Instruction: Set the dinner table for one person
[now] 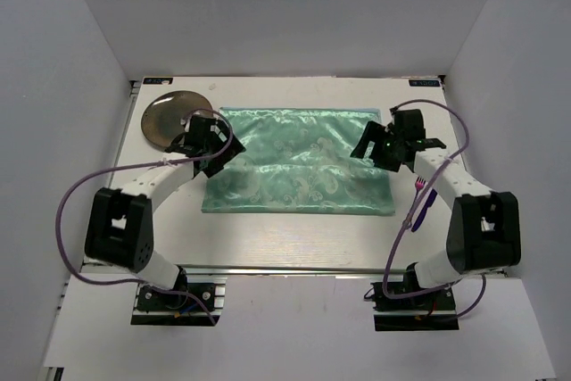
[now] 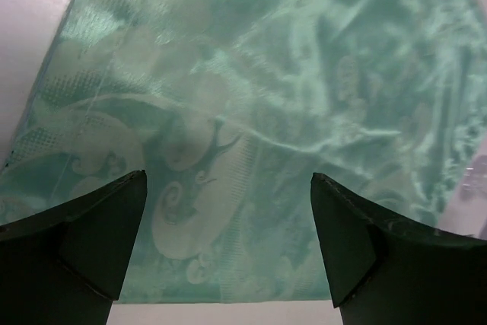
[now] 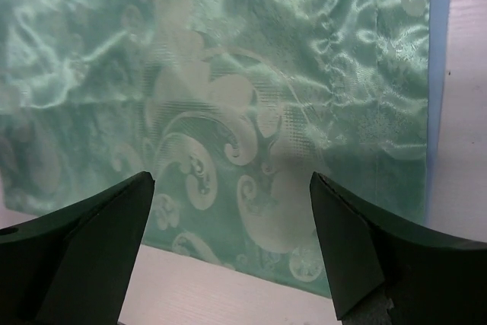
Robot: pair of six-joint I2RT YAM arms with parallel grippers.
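The white dinner table carries a shiny mint-green patterned cloth mat spread flat at its middle. A round shiny brown plate lies at the back left, just off the mat. My left gripper is open and empty over the mat's left edge; the mat fills its wrist view between the fingers. My right gripper is open and empty over the mat's right edge, with the mat and bare table below it.
Purple and pink cutlery lies on the table right of the mat, partly behind the right arm. White walls enclose the table at the back and sides. A metal rail runs along the near edge.
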